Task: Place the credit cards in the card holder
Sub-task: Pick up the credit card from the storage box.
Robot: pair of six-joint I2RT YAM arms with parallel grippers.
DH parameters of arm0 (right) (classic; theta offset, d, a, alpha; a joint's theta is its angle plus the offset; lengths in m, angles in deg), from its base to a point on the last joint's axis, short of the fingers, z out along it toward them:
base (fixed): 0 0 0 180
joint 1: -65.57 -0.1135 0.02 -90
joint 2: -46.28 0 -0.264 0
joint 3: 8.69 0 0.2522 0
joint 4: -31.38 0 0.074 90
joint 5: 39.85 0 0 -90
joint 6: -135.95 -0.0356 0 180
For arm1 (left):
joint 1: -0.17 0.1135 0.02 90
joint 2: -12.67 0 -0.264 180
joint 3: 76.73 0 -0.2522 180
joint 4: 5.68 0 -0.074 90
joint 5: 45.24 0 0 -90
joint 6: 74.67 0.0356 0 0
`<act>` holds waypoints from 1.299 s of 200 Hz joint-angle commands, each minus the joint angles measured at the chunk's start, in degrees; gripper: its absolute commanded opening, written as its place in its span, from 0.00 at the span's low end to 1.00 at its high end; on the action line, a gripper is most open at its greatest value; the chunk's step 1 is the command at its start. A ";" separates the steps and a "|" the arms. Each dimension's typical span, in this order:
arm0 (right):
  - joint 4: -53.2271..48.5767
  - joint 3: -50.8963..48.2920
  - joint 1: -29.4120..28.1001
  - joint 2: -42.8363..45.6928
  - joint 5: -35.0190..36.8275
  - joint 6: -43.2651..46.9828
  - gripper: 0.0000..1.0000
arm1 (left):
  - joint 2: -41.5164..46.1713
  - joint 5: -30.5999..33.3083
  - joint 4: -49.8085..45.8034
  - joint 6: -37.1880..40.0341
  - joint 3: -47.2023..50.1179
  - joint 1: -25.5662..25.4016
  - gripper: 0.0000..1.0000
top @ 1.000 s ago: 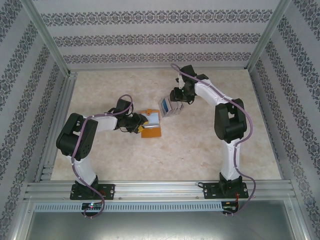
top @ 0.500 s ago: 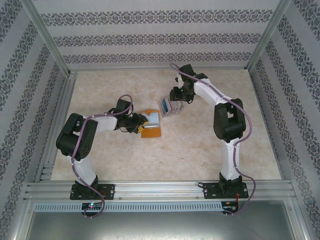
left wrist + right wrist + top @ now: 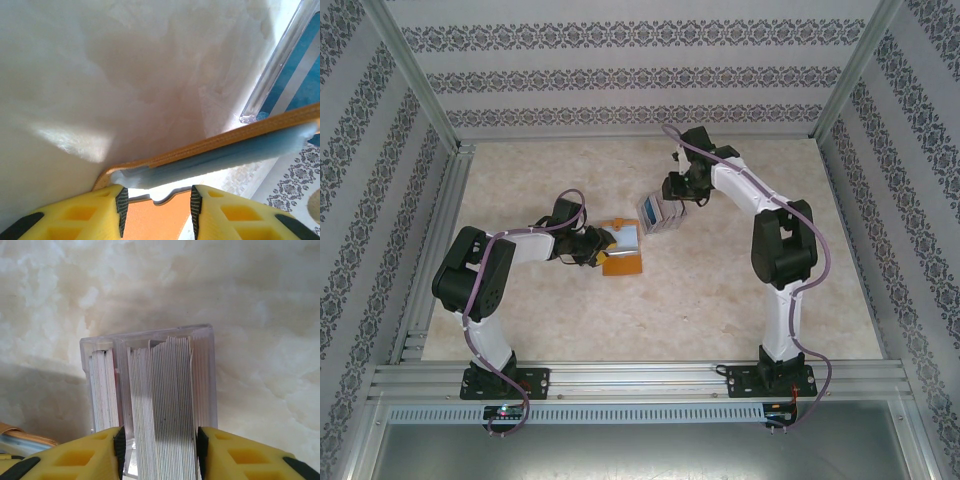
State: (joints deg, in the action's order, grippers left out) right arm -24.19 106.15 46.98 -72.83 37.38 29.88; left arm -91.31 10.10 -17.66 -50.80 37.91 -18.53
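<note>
The card holder [image 3: 623,264] lies open on the table, orange, with its bluish-pocketed flap [image 3: 627,236] raised. My left gripper [image 3: 599,247] sits at its left edge. In the left wrist view the jaws [image 3: 157,207] stand apart over the orange lower half [image 3: 160,222], with the flap's edge [image 3: 225,142] just ahead. The credit cards [image 3: 654,211] stand on edge in a clear box. My right gripper [image 3: 673,198] is over them. Its jaws [image 3: 159,442] straddle one thick stack of cards [image 3: 165,405], the right pad against it and a thin gap at the left.
The clear plastic box [image 3: 150,334] has dividers, and a thinner stack [image 3: 104,390] stands in its left slot. It stands just right of the wallet [image 3: 14,436]. Aluminium rails [image 3: 640,380] and patterned walls enclose the marble-look table [image 3: 720,300].
The right arm has shifted slightly while its gripper stays over the card box. The left arm and the card holder have not moved.
</note>
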 commanded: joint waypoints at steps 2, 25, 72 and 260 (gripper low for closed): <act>-0.12 -0.15 0.07 1.55 -0.13 0.43 0.43 | -1.22 2.22 -7.32 1.36 1.87 -0.40 0.41; -0.12 -0.22 0.52 1.02 -0.32 0.44 0.39 | -1.19 2.28 -7.54 1.63 1.88 -0.41 0.41; 0.16 -0.44 1.43 0.95 -0.24 0.35 0.24 | -1.47 2.40 -7.66 1.57 1.64 -0.43 0.41; 9.30 -20.37 2.22 25.91 -11.77 -5.41 0.00 | 4.45 4.04 -11.93 2.66 -1.67 -0.41 0.42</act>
State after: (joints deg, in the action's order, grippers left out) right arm -19.90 93.38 51.63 -51.39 34.36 29.61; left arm -89.06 11.98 -24.26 -49.97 37.35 -18.53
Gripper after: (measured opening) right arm 0.060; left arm 0.419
